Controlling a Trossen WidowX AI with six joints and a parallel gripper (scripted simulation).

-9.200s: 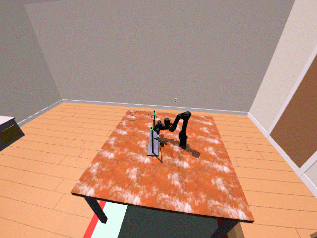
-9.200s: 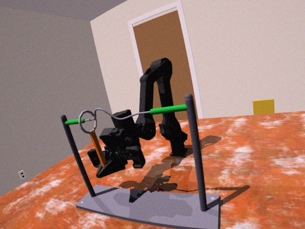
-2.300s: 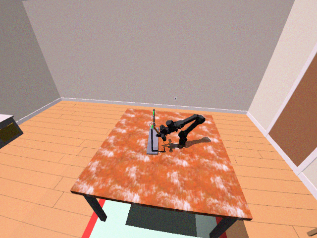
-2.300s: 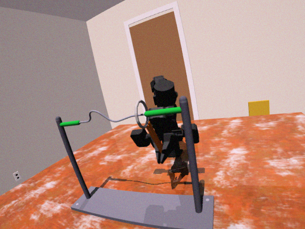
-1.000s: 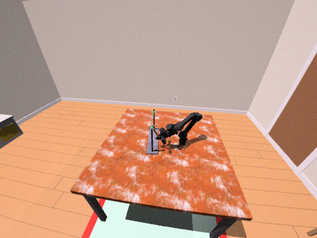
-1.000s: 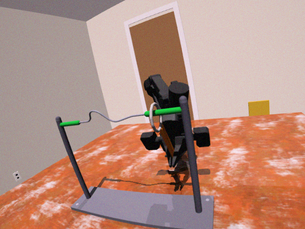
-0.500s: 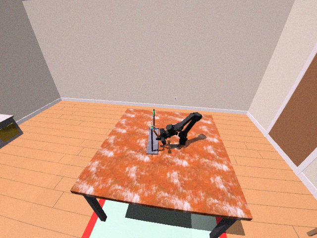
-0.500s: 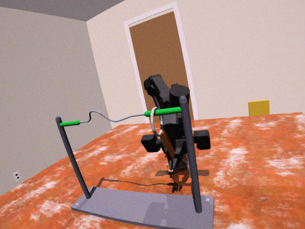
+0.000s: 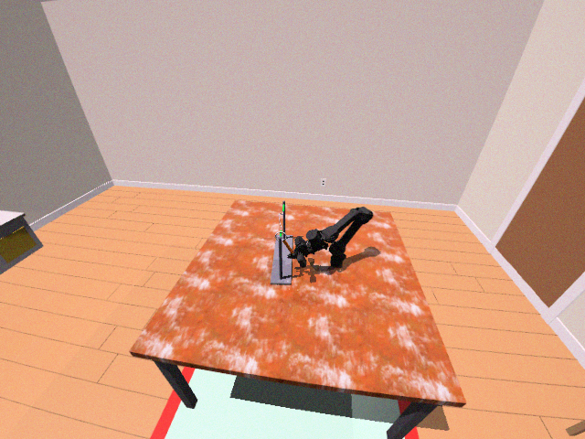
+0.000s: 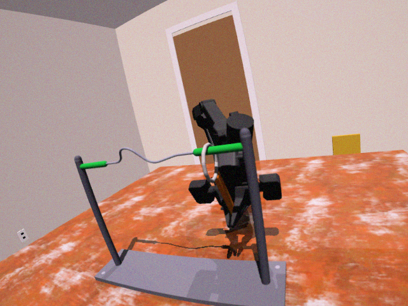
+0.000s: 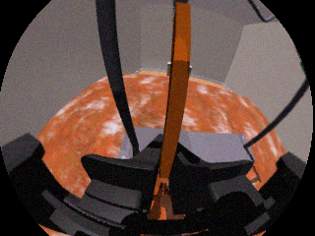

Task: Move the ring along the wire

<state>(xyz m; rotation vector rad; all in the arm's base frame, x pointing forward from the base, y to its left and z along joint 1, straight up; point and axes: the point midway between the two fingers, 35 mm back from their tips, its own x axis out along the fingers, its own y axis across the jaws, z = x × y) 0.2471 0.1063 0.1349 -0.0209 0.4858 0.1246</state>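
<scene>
The pale ring (image 9: 275, 235) (image 10: 203, 165) encircles the right green part (image 10: 229, 148) close to its inner end, in the exterior view; the wire passes through it. I cannot tell whether they touch. The orange handle (image 9: 286, 244) (image 10: 224, 192) (image 11: 177, 88) slants down from the ring. My gripper (image 10: 231, 222) (image 11: 163, 137) is shut on the handle, below the green part and left of the right post (image 10: 255, 197). The thin grey wire (image 10: 154, 162) runs left from the ring's side to the left green part (image 10: 94, 164) at the left post (image 10: 99, 210).
Both posts stand on a grey base plate (image 9: 276, 276) (image 10: 148, 269) (image 11: 212, 143) on the orange-and-white table (image 9: 292, 326). The arm (image 9: 346, 227) reaches in from the side opposite the exterior view, behind the wire. The right post stands close beside the gripper.
</scene>
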